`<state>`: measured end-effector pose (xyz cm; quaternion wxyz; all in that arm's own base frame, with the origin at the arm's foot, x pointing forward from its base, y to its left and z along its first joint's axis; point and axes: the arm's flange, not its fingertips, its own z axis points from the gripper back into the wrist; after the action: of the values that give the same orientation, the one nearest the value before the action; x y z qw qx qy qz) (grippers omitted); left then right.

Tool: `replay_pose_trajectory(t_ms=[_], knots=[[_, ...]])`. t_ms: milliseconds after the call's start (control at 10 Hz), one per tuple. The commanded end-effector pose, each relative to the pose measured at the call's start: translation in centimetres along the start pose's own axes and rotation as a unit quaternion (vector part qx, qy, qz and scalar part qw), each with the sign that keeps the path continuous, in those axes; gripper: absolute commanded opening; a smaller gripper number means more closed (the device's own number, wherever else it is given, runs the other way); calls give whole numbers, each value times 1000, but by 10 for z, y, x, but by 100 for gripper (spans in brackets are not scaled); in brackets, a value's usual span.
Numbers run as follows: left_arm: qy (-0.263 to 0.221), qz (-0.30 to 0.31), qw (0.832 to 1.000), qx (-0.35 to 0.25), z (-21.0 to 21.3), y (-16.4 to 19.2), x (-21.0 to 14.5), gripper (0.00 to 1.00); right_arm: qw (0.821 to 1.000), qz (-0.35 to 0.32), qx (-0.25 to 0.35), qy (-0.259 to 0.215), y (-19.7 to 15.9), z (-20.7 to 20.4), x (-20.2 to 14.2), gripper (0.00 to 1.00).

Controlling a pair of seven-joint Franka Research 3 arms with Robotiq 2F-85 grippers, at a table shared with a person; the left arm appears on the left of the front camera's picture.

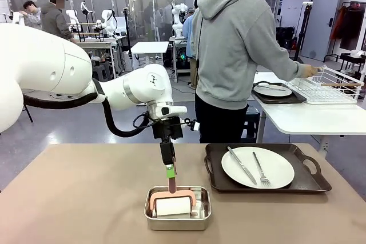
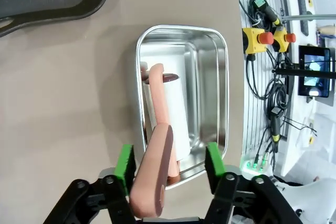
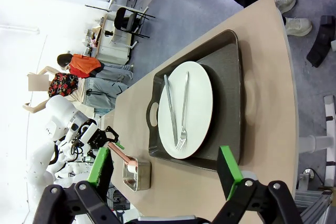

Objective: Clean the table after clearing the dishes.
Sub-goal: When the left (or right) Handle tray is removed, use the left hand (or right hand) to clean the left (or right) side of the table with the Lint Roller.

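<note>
On the tan table [image 1: 86, 198] a dark tray [image 1: 309, 184] holds one of the dishes, a white plate [image 1: 257, 167] with a knife [image 1: 242, 165] and fork [image 1: 261, 170]. My left gripper [image 1: 170, 171] points down over a steel pan [image 1: 177, 224] holding a white roller [image 1: 172, 207]. In the left wrist view the roller's pink handle [image 2: 155, 171] stands between the green pads [image 2: 125, 163], close to one and apart from the other; the left gripper [image 2: 169, 163] is open. My right gripper [image 3: 164, 166] is open, with the tray [image 3: 231, 87] and plate [image 3: 189, 108] beyond it.
A person [image 1: 240, 44] stands at the far side, back turned, hands at a wire rack [image 1: 326, 90] on a white table [image 1: 309, 118]. A second plate [image 1: 272, 90] lies on a dark tray there. Bare tabletop stretches to the left of the pan.
</note>
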<state>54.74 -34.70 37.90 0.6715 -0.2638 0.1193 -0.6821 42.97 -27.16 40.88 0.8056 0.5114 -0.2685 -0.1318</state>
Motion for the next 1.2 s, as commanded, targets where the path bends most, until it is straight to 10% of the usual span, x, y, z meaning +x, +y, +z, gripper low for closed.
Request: replay_pose_trajectory(t_ms=[0,500,1100], knots=[[18,8,1000,-6,7,-2,5,50,1000,1,3,0,3,1,-2,100],[22,12,1000,-10,7,-2,6,2,1000,1,3,0,3,1,-2,100],[23,37,999,31,68,-73,13,4,1000,1,3,0,3,1,-2,100]])
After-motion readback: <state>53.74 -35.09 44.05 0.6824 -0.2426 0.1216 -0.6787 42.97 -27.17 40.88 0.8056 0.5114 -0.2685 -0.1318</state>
